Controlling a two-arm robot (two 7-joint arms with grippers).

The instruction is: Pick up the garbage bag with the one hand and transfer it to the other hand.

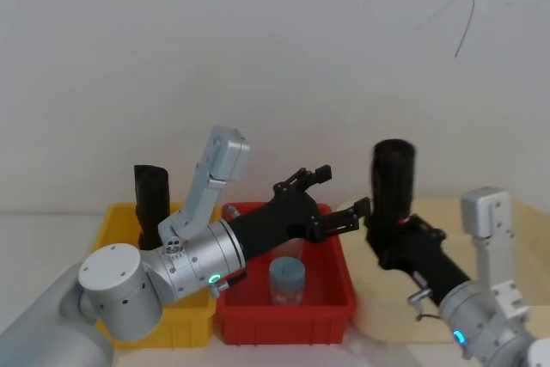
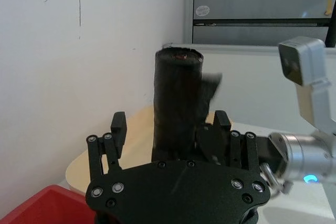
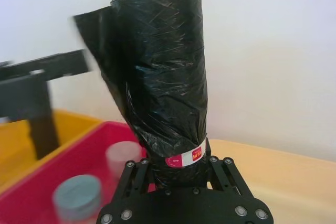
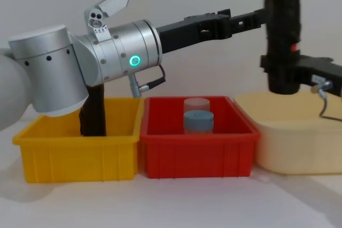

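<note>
Garbage bag (image 3: 163, 77) upright, lower end clamped in right gripper (image 3: 178, 165); red-marked band sits at the fingertips. Left gripper (image 1: 339, 191) level w/ bag's mid-section, fingers spread wide, bag in line betw. them just past the tips; contact can't be told. Below left gripper: red bin (image 4: 197, 158). Yellow bin (image 4: 75, 158) under its arm.

We log garbage bag (image 3: 157, 77) black, its band (image 3: 184, 159) white and red; yellow bin (image 4: 75, 156), red bin (image 4: 197, 158), cream bin (image 4: 299, 148).
</note>
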